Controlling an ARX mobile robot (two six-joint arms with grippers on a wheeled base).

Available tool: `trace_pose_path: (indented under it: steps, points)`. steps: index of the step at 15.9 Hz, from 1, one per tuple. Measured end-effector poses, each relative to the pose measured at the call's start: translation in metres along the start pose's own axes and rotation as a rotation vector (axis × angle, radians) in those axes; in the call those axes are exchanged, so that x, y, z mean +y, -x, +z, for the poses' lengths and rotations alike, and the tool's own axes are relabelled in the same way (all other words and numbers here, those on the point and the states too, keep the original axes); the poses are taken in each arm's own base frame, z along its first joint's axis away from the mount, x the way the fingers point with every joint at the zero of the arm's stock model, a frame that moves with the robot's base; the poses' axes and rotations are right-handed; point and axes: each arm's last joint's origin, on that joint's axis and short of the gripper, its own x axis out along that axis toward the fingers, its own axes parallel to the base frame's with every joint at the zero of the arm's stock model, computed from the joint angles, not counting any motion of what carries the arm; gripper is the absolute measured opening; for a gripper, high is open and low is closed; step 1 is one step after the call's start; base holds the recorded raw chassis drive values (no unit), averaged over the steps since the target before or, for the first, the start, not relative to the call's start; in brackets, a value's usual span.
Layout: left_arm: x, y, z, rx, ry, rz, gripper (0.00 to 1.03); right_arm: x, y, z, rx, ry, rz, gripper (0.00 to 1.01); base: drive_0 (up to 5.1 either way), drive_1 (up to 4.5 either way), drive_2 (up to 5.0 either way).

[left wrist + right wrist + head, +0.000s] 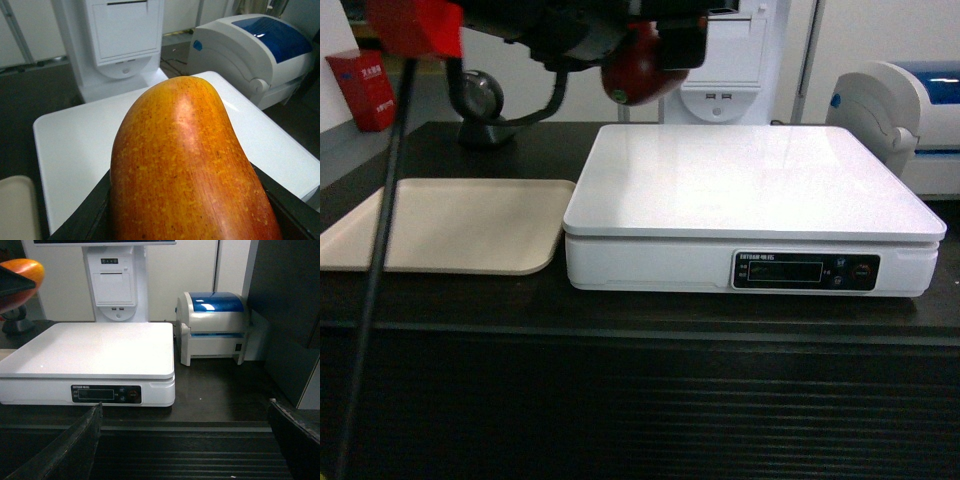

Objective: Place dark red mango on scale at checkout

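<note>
- Left gripper (pixel 645 60) is up at the top of the head view, closed around the dark red mango (pixel 638 72); fruit hangs in the air above the rear-left corner of the scale (pixel 750 180), not touching it.
- Left wrist view: mango (pixel 187 170) fills the frame, orange-red and speckled on this side, with a black finger (pixel 87 215) against its left flank and another at lower right. White scale platform (pixel 75 150) lies below and behind it.
- Right gripper (pixel 182 450) is low in front of the checkout (pixel 200 450); jaws spread wide, one finger (pixel 75 445) at left and one at the right edge, nothing between them.
- Right wrist view also catches the mango (pixel 25 275) at the top-left corner, partly covered by a dark finger, above the scale's left side.
- Scale sits flat on the black checkout counter (pixel 640 320), display strip and buttons facing the robot, platform bare.
- Beige tray (pixel 460 225) sits just left of the scale, nearly touching its edge.
- Behind the scale: white receipt printer stand (pixel 725 60); to the right, a white label printer with blue lid (pixel 215 325).
- Red box (pixel 365 90) at far left rear; dark round scanner stand (pixel 482 105) beside it.
</note>
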Motion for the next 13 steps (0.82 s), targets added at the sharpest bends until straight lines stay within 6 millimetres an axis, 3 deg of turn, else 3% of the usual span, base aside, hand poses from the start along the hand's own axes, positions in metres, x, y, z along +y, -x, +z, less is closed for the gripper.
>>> trace_pose_path:
  steps: [4,10,13]
  points:
    - [-0.021,-0.057,-0.003,0.066,0.002,-0.044,0.61,0.0,0.0,0.0,0.0,0.0,0.0,0.98,0.0,0.0,0.0]
    - [-0.022,-0.106,-0.012,0.142,0.015,-0.009,0.61,0.0,0.0,0.0,0.0,0.0,0.0,0.98,0.0,0.0,0.0]
    - [-0.029,-0.134,-0.027,0.203,0.004,0.007,0.61,0.0,0.0,0.0,0.0,0.0,0.0,0.98,0.0,0.0,0.0]
